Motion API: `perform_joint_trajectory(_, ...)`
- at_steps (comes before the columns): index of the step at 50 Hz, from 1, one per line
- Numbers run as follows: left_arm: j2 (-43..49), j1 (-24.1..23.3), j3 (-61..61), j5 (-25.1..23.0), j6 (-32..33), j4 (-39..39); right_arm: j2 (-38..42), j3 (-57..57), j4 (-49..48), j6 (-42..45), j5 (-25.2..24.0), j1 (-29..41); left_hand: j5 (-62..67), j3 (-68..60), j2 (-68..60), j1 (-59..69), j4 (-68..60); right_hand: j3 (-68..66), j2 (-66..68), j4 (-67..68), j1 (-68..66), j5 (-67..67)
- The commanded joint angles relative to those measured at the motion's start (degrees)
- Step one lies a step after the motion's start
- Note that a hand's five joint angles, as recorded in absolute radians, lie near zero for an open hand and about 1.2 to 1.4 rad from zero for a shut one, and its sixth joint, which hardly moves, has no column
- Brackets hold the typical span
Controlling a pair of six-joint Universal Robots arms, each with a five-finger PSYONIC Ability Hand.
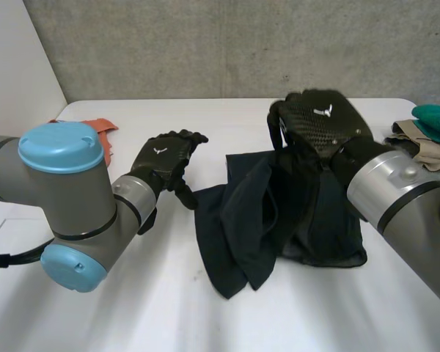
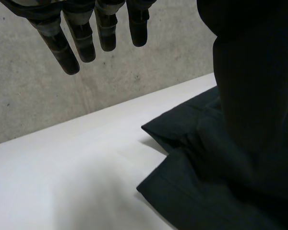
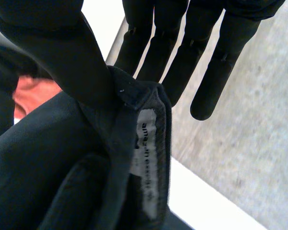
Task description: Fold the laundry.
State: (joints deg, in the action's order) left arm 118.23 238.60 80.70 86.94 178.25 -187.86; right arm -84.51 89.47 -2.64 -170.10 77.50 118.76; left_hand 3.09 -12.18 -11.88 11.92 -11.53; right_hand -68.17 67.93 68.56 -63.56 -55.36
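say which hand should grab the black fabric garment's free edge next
Likely left: the left hand is open beside the black fabric garment; the right hand is busy pinching its top edge.

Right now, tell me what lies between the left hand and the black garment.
Only bare white table separates the left hand from the black garment, as the left wrist view shows.

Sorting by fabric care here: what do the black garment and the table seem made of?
The black garment looks like thin, matte cloth: it drapes in soft folds, with a stitched hem and a white sewn-in label. The table looks like hard white laminate or painted board: flat, smooth, evenly coloured.
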Motion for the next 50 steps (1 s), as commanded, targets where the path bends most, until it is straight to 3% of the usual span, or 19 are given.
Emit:
perform_joint_trajectory(1,-1.0,0.3,0.0,-0.2,-0.3,0.3,4.9,0.4,-0.2,1.1,0.0,-2.0,-3.1,2.2,1.9,-1.9,1.5,-11.8,12.1,11.4,-16.4,-14.6)
perform_joint_trajectory(12,-3.3,-0.1,0.5,0.4,0.0,2.7,4.9,-0.7,-0.9,1.4,0.6,-2.6,-3.1,2.2,1.9,-1.9,1.5,-11.8,12.1,11.4,-16.4,-14.6)
perform_joint_trajectory(21,-14.9,2.4,5.1,2.7,0.3,9.5,0.0,-1.5,-11.7,2.1,4.2,-1.2,-3.1,2.2,1.9,-1.9,1.5,-11.8,12.1,11.4,-16.4,-14.6)
perform_joint_trajectory(35,-22.2,7.9,17.8,-2.6,0.0,19.9,-2.2,-3.4,-14.1,9.3,7.2,5.6,-3.1,2.2,1.9,-1.9,1.5,-11.8,12.1,11.4,-16.4,-14.6)
perform_joint_trajectory(39,-21.8,7.0,21.2,-2.9,-0.3,19.6,-1.5,-3.9,-14.3,10.6,9.0,7.0,-3.1,2.2,1.9,-1.9,1.5,-11.8,12.1,11.4,-16.4,-14.6)
perform_joint_trajectory(50,-15.0,-2.9,21.8,-1.9,-4.4,12.1,-1.1,-6.0,-14.1,10.5,13.9,10.3,-3.1,2.2,1.9,-1.9,1.5,-11.8,12.1,11.4,-16.4,-14.6)
